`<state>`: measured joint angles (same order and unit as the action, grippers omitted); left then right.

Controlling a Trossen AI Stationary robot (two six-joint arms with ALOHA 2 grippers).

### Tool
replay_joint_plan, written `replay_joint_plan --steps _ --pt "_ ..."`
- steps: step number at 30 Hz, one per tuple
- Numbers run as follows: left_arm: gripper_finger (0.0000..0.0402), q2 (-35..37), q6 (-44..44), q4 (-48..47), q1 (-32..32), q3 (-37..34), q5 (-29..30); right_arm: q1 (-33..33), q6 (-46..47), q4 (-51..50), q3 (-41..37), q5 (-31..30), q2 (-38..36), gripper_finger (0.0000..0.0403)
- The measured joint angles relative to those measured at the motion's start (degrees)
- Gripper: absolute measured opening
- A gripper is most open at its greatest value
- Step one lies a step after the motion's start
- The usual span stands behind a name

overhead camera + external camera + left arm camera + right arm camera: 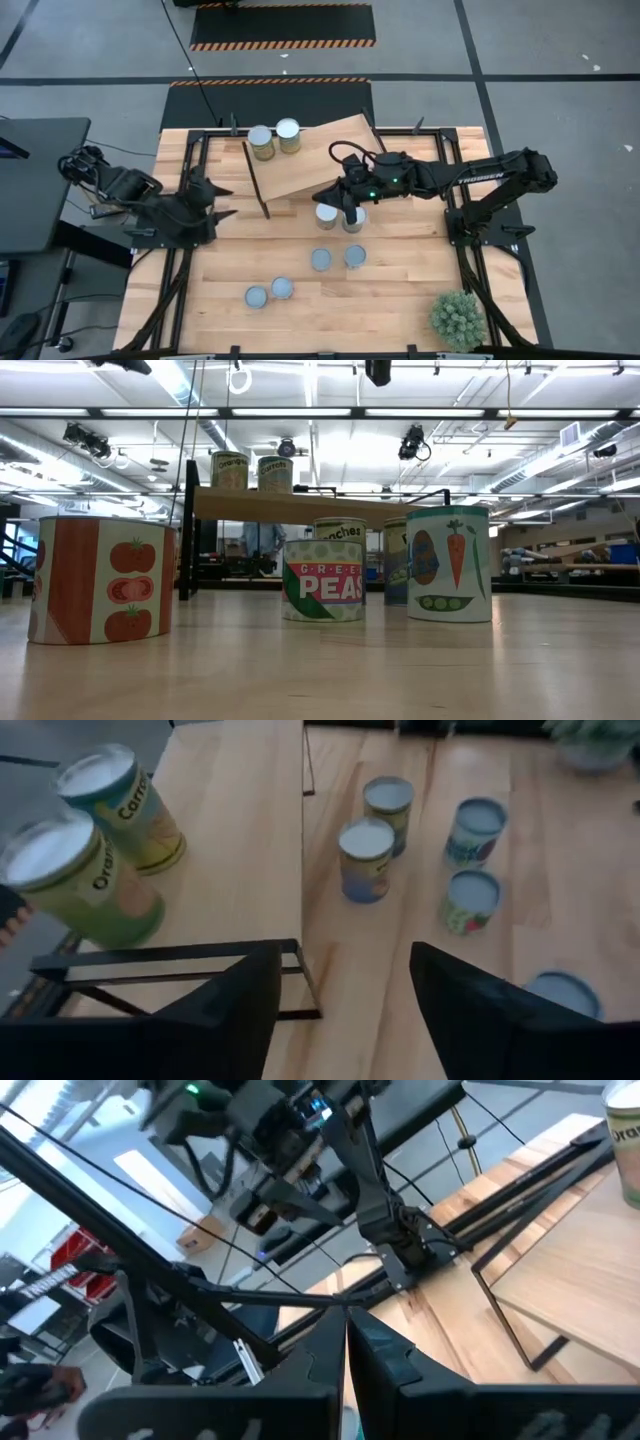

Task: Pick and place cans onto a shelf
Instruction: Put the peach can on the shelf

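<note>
I take the shelf [310, 155], a light-wood plank on a thin black frame, as my landmark. Two tall cans with yellowish-green labels [274, 139] already stand upright on its far end, touching or nearly so. The right gripper [343, 212] hangs just off the shelf's near edge, directly over a pair of upright cans [326, 216] standing side by side on the tabletop, so the next can lies straight below it, long axis vertical, and the right arm is plainly the nearer one. In the right wrist view its fingers [380, 1365] look almost pressed together, only a thin slit between them, and I cannot see a can between them; I judge it empty and needing to spread before it descends. Farther from the shelf stand two more cans [337, 258], and farther still a last pair of short ones [270, 293]. The left gripper [218, 200] waits beside the shelf's left end, fingers [220, 1010] spread apart and holding nothing. The cans are smooth cylinders with flat, rimmed metal tops and paper labels: peas [322, 580], tomatoes [98, 580], carrots [448, 563]. They should grip firmly around the side, though the neighbour crowds the approach.
</note>
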<state>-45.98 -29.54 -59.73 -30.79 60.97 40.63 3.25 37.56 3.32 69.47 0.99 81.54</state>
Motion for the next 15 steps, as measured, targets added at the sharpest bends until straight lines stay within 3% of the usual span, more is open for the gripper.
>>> replay_joint_plan --steps 9,15 --pt "0.0163 12.48 -4.88 8.61 0.0 -13.54 -3.04 0.57 -3.51 -2.12 0.0 -3.22 0.0 0.0023" --pt "0.0122 16.12 -8.92 12.94 0.0 -18.73 -3.45 0.55 -4.32 -6.07 0.0 -4.24 0.22 0.0023"
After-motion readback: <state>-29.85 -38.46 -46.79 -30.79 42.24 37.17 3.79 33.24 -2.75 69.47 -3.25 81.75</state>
